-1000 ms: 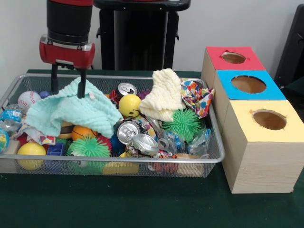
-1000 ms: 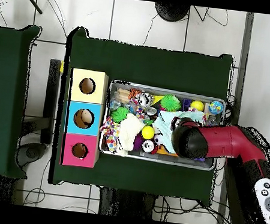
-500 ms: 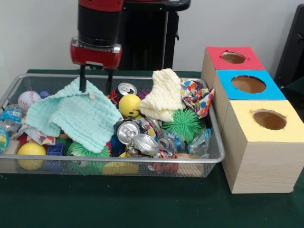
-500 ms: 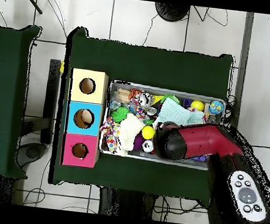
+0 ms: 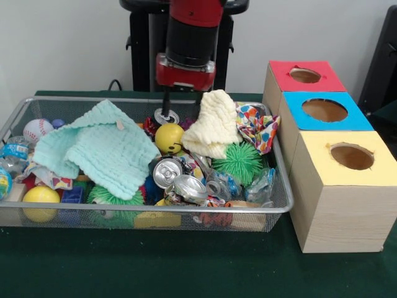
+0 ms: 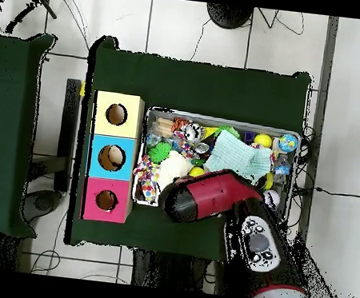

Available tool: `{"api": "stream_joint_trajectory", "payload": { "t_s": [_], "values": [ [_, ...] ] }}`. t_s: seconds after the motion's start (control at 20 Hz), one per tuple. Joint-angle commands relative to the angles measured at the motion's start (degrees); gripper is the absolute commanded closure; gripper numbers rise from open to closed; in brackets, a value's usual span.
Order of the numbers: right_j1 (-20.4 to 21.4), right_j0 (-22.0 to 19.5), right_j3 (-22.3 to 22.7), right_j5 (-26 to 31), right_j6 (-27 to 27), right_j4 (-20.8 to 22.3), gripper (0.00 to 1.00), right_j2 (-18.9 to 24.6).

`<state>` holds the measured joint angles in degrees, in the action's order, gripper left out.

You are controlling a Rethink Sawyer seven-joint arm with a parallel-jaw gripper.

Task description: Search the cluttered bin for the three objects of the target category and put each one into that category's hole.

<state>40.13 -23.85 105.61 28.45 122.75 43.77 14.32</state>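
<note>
Nearest in the wire mesh bin lie two crushed, shiny metal cans, side by side, with a yellow ball in the near corner. On either side of them sit two spiky rubber balls, both green, and behind the cans a smooth yellow ball. Three cloths rest on the heap: a mint waffle-weave one, a cream ribbed one and a spotted multicoloured one. A third can stands at the far side, top up. The gripper hangs over it, fingers spread, one finger passing above it. Three wooden boxes stand beside the bin, each with a round hole.
</note>
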Motion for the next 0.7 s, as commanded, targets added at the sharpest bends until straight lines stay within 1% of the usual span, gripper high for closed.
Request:
{"api": "stream_joint_trajectory", "payload": {
  "t_s": [0.05, 0.2, 0.3, 0.5, 0.6, 0.7],
  "values": [
    [-4.4, 5.2, 6.3, -9.9, 21.4, -3.8, 0.0, -9.1],
    [-5.0, 6.0, 8.3, -12.9, 21.4, -6.0, 0.0, -10.8],
    [-5.3, 7.3, 9.0, -15.5, 21.9, -6.4, 0.0, -12.6],
    [-5.6, 8.5, 9.2, -17.4, 20.7, -7.7, 0.0, -14.3],
    [-5.4, 9.8, 8.2, -17.9, 19.2, -6.9, 0.0, -16.0],
    [-4.8, 12.0, 5.7, -18.5, 17.1, -4.6, 0.0, -18.5]
  ]
}}
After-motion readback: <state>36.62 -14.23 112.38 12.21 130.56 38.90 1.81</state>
